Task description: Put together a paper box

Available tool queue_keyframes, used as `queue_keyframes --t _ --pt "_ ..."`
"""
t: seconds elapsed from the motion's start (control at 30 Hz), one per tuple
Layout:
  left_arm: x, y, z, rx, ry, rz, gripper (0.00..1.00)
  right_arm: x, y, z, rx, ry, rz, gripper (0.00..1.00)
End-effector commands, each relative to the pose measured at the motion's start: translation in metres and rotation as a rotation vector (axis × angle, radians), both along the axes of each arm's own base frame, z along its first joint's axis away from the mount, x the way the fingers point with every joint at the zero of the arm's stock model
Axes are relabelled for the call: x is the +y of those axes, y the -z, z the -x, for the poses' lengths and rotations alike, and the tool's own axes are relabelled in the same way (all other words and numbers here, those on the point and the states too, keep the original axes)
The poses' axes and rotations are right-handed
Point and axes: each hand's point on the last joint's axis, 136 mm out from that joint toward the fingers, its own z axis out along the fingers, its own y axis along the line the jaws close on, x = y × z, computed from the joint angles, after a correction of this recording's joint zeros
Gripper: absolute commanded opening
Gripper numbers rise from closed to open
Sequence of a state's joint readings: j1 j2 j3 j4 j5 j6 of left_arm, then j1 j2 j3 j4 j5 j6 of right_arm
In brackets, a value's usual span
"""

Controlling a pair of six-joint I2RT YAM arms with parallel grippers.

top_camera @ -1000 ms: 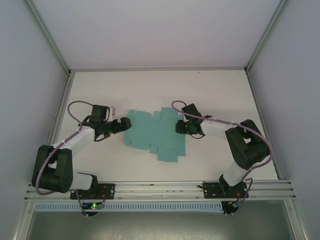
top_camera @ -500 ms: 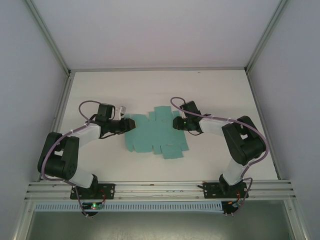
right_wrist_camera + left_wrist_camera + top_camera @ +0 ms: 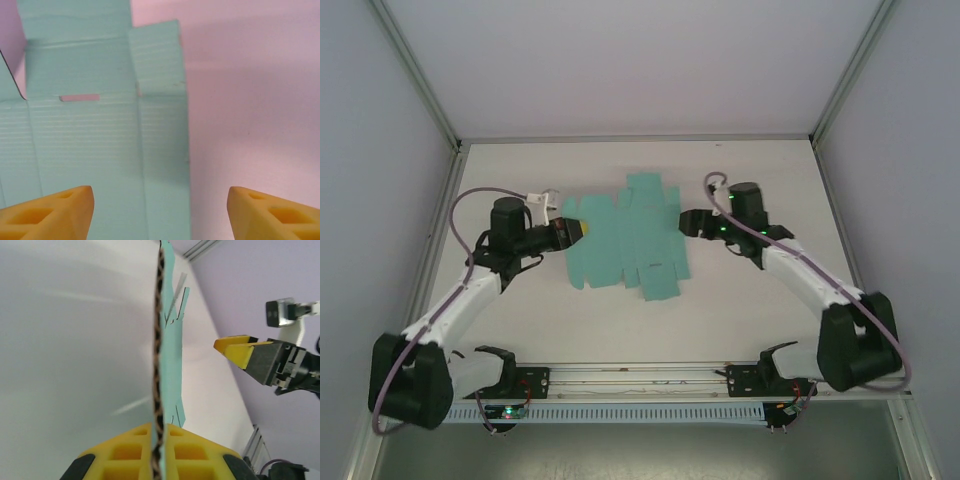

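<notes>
The paper box is a flat teal die-cut sheet (image 3: 625,240) with creases and flaps, in the middle of the white table (image 3: 750,300). My left gripper (image 3: 576,230) is shut on its left edge. In the left wrist view the sheet (image 3: 172,355) runs edge-on between the yellow fingers (image 3: 125,455). My right gripper (image 3: 686,222) stands open at the sheet's right edge and holds nothing. In the right wrist view its fingers (image 3: 55,207) spread wide over that edge of the sheet (image 3: 100,145). From the left wrist, the right gripper (image 3: 239,347) shows across the sheet.
Grey enclosure walls and metal posts (image 3: 420,85) ring the table. A metal rail (image 3: 640,375) with the arm bases runs along the near edge. Bare white table lies beyond the sheet and to its right.
The sheet has shifted toward the far side and turned with the left gripper. The right arm has swung out to the right, its gripper now at the sheet's right edge.
</notes>
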State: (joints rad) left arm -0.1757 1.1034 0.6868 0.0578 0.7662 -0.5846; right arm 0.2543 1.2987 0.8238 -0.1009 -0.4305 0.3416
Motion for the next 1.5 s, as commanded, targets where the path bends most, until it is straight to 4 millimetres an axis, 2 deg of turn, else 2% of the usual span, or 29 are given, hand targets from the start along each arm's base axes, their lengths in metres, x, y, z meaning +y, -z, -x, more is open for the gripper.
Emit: queue_keyframes --t 0.0,0.1,0.2,0.37,0.43,0.5,0.67,0.83,0.9,0.97,1.07,1.13,1.2,1.27,1.3,1.37,1.4,1.47 --pt "-0.004 -0.043 0.017 -0.11 0.034 0.072 0.0 0.011 -0.012 0.033 -0.016 -0.189 -0.096 0.72" --pt "-0.001 -0.064 0.028 -0.153 0.021 0.095 0.0 0.014 -0.029 0.041 -0.063 -0.237 -0.137 0.71" --pt "-0.001 -0.077 0.036 -0.177 0.032 0.122 0.0 0.021 -0.042 0.044 -0.077 -0.282 -0.186 0.67" --pt "0.002 -0.084 0.041 -0.196 0.01 0.128 0.0 0.029 -0.041 0.052 -0.055 -0.342 -0.234 0.56" --pt "0.004 -0.085 0.041 -0.2 -0.004 0.128 0.0 0.03 -0.037 0.056 -0.044 -0.351 -0.24 0.45" --pt "0.005 -0.087 0.04 -0.205 -0.016 0.131 0.0 0.032 -0.036 0.062 -0.041 -0.372 -0.255 0.44" --pt "0.008 -0.082 0.036 -0.195 -0.043 0.116 0.0 0.031 -0.036 0.068 -0.055 -0.377 -0.236 0.33" --pt "0.01 -0.073 0.033 -0.182 -0.061 0.091 0.0 0.02 -0.036 0.062 -0.094 -0.317 -0.146 0.34" --pt "0.011 -0.069 0.034 -0.174 -0.061 0.09 0.0 0.017 -0.038 0.058 -0.105 -0.299 -0.127 0.28" --pt "0.01 -0.067 0.034 -0.171 -0.058 0.088 0.0 0.016 -0.04 0.055 -0.106 -0.292 -0.12 0.27" --pt "0.01 -0.065 0.035 -0.166 -0.055 0.087 0.0 0.017 -0.041 0.051 -0.111 -0.293 -0.115 0.16" --pt "0.01 -0.064 0.035 -0.166 -0.053 0.085 0.0 0.02 -0.043 0.05 -0.117 -0.308 -0.117 0.14" --pt "0.011 -0.061 0.034 -0.151 -0.062 0.076 0.0 0.02 -0.042 0.048 -0.136 -0.312 -0.093 0.03" --pt "0.013 -0.053 0.031 -0.123 -0.085 0.062 0.0 0.02 -0.04 0.046 -0.156 -0.306 -0.043 0.0" --pt "0.017 -0.047 0.029 -0.098 -0.111 0.048 0.12 0.02 -0.038 0.046 -0.166 -0.312 -0.01 0.0" --pt "0.032 -0.019 0.025 -0.006 -0.204 -0.042 0.91 0.019 -0.029 0.045 -0.187 -0.312 0.104 0.0" --pt "0.043 -0.004 0.024 0.042 -0.265 -0.1 1.0 0.018 -0.022 0.046 -0.195 -0.319 0.168 0.0" --pt "0.067 0.025 0.025 0.132 -0.382 -0.218 1.0 0.018 -0.005 0.049 -0.204 -0.362 0.302 0.0"
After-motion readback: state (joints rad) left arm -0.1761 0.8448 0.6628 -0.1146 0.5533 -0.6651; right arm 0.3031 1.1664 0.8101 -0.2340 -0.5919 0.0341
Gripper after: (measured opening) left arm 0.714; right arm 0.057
